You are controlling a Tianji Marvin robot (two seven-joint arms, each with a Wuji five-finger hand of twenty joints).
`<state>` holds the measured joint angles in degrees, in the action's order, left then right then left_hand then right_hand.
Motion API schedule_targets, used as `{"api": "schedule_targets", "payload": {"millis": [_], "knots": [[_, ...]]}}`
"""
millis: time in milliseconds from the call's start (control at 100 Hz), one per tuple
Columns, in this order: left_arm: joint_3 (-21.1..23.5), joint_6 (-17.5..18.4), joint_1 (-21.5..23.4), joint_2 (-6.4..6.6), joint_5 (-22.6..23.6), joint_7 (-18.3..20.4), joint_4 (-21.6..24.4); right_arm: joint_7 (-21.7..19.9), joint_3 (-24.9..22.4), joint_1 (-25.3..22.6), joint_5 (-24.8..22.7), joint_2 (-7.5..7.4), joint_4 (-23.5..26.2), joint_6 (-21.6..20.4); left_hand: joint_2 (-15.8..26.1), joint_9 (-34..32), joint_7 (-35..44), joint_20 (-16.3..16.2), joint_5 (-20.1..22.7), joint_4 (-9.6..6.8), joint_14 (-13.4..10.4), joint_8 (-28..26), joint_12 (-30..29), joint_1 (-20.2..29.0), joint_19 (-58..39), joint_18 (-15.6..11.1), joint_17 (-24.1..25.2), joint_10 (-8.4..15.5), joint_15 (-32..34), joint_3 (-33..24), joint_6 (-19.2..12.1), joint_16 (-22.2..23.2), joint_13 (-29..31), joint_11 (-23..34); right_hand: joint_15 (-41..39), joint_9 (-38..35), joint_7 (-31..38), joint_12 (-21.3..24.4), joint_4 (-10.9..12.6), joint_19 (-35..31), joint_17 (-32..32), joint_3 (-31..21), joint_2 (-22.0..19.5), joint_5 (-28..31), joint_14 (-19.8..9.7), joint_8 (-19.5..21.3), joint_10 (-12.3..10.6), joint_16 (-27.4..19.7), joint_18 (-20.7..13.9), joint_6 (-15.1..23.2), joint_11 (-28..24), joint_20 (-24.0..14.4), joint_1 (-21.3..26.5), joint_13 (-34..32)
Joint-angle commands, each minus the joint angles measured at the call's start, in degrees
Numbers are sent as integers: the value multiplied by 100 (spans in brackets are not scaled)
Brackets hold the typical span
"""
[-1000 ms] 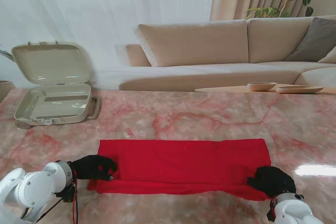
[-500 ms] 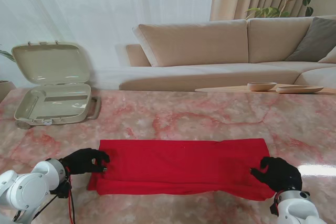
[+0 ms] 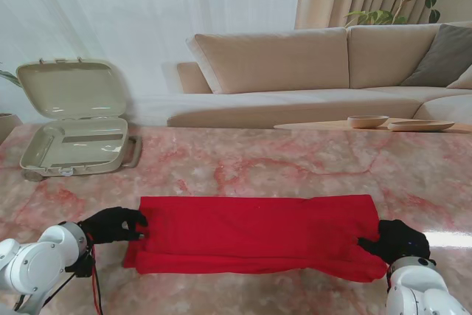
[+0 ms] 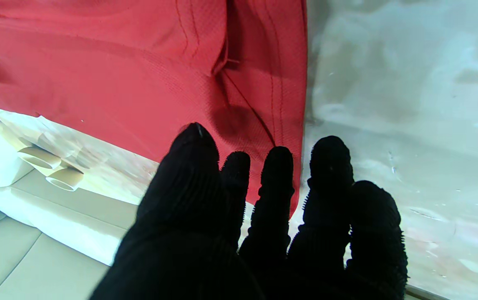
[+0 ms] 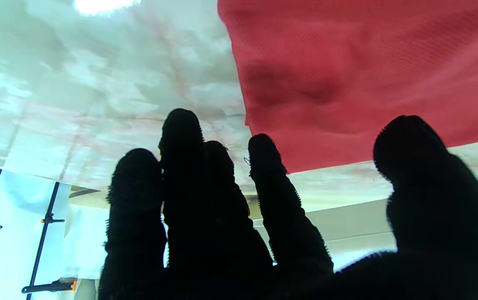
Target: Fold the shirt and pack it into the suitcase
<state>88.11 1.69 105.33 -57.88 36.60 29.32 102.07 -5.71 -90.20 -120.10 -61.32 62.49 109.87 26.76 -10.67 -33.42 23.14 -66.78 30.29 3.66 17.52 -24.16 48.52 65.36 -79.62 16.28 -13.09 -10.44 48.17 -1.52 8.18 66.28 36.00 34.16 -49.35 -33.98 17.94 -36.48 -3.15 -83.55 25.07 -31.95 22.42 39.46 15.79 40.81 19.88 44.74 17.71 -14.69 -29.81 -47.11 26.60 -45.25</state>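
A red shirt [image 3: 254, 232] lies folded into a long band across the marble table, nearer to me. My left hand [image 3: 113, 224], in a black glove, hovers at the shirt's left end with its fingers [image 4: 278, 183] spread and nothing held; the shirt's hem [image 4: 239, 83] lies just past the fingertips. My right hand [image 3: 399, 240] is at the shirt's right end, fingers [image 5: 180, 137] apart at the cloth's edge, the thumb over the cloth. The beige suitcase [image 3: 74, 127] stands open at the far left, lid up.
A marble table top [image 3: 295, 167] stretches between the shirt and the suitcase. Beyond the table stand a beige sofa [image 3: 332, 64], a low wooden table with bowls [image 3: 369, 121], and a plant at the far right.
Both hands have drawn outward, the left to the left and the right to the right. The shirt lies still.
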Motion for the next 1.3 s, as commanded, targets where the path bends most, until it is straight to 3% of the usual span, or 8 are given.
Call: {"api": "schedule_targets", "payload": {"millis": [0, 320, 680, 730, 790, 850, 1050, 1290], "knots": [[-11, -48, 53, 6, -2, 30, -32, -141, 13, 27, -18, -37, -41, 85, 279, 201, -16, 11, -39, -133, 269, -76, -41, 229, 28, 130, 64, -54, -117, 226, 33, -45, -229, -37, -7, 283, -94, -99, 192, -6, -168, 94, -110, -151, 176, -83, 189, 173, 1, -182, 36, -179, -291, 284], [-60, -93, 41, 17, -70, 95, -43, -743, 128, 226, -236, -118, -204, 431, 270, 199, -1, 16, -34, -129, 267, -97, -31, 236, 24, 130, 63, -55, -100, 226, 31, -38, -220, -20, 70, 598, -207, -224, 188, 165, -411, 105, -181, -247, 155, -174, 248, 353, -64, -237, 174, -286, -412, 656], [-106, -93, 14, 16, -73, 73, -84, -1128, 318, 536, -31, -194, -529, 678, 259, 199, 17, 19, -31, -126, 273, -118, -32, 242, 26, 133, 69, -65, -101, 226, 40, -36, -224, -24, 52, 647, -129, -381, 177, 186, -430, 59, -62, -63, 136, -181, 256, 452, -122, -121, 117, -357, -390, 696], [-109, -92, 12, 14, -79, 67, -90, -1148, 349, 572, 9, -201, -573, 691, 258, 197, 19, 18, -29, -125, 274, -119, -29, 239, 24, 133, 66, -57, -99, 227, 33, -35, -222, -21, 44, 658, -100, -403, 175, 182, -423, 54, -46, -18, 133, -170, 253, 459, -124, -61, 99, -361, -376, 697], [-113, -87, 7, 14, -81, 60, -99, -1157, 390, 609, 59, -208, -618, 712, 258, 201, 16, 18, -28, -127, 276, -118, -25, 244, 25, 135, 69, -56, -100, 225, 39, -35, -227, -22, 33, 685, 20, -431, 169, 186, -439, 48, 18, 153, 206, -118, 298, 474, -110, 295, 81, -362, -321, 742], [-119, -85, 4, 15, -81, 62, -104, -1167, 432, 645, 106, -215, -656, 732, 259, 200, 14, 18, -28, -127, 270, -117, -19, 244, 25, 136, 69, -56, -98, 225, 41, -35, -220, -21, 23, 676, 82, -444, 167, 180, -438, 42, 57, 241, 242, -92, 313, 482, -92, 338, 66, -364, -279, 756], [-131, -93, 8, 17, -98, 75, -112, -1329, 551, 739, 284, -250, -703, 782, 237, 199, 21, 19, -7, -126, 276, -122, -9, 258, 30, 137, 79, -60, -103, 224, 48, -34, -236, -24, 67, 701, 297, -496, 177, 247, -508, 11, 249, 477, 286, -7, 295, 470, -60, 524, 2, -336, 23, 857], [-146, -96, 5, 17, -110, 74, -131, -1443, 678, 847, 542, -280, -710, 847, 234, 204, 23, 20, -9, -121, 270, -129, 6, 262, 33, 138, 81, -54, -99, 225, 39, -33, -232, -28, 134, 664, 533, -541, 253, 349, -617, 2, 593, 704, 281, 81, 263, 433, -35, 678, -98, -308, 768, 944]]}}
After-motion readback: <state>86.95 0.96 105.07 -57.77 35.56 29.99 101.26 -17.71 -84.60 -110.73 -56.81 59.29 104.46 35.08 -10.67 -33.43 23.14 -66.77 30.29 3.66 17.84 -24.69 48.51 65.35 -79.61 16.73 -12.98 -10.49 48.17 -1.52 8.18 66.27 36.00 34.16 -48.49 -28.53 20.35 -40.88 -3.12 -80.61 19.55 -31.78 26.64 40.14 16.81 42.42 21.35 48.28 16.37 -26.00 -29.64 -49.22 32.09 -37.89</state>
